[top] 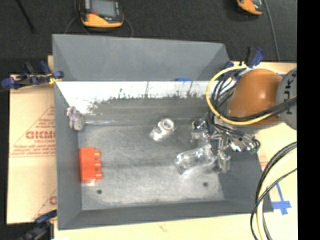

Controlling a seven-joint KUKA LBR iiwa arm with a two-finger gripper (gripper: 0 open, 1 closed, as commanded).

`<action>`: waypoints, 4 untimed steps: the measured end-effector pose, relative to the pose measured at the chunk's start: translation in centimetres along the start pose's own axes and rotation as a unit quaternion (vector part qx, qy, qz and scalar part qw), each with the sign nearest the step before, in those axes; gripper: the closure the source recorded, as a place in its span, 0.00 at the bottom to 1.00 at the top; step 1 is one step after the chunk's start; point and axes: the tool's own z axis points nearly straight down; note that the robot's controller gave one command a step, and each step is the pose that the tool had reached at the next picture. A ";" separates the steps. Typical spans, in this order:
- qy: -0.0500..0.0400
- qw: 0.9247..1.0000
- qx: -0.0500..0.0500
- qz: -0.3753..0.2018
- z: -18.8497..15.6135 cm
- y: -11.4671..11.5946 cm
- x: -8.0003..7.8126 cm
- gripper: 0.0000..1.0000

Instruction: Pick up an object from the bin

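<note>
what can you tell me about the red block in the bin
The red block looks like a plastic toy brick, bright red-orange and roughly rectangular, with rounded bumps along its right edge. It lies flat on the bin floor near the left wall, its long side running up and down the view. Only the floor touches it.

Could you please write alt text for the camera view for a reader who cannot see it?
The arm's pincer is low at the right of a grey bin, beside a clear plastic piece. A small silvery part lies mid-bin, a red block at the left and a small purplish thing in the far left corner.
</note>
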 end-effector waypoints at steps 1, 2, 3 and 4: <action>0.000 0.998 0.001 -0.069 2.9 -0.9 -0.2 0.00; -0.002 0.998 0.002 -0.067 2.6 -1.1 -0.4 0.00; -0.002 0.998 0.001 -0.066 2.6 -1.1 -0.4 1.00; 0.000 0.998 0.000 -0.062 0.0 -1.3 -0.5 1.00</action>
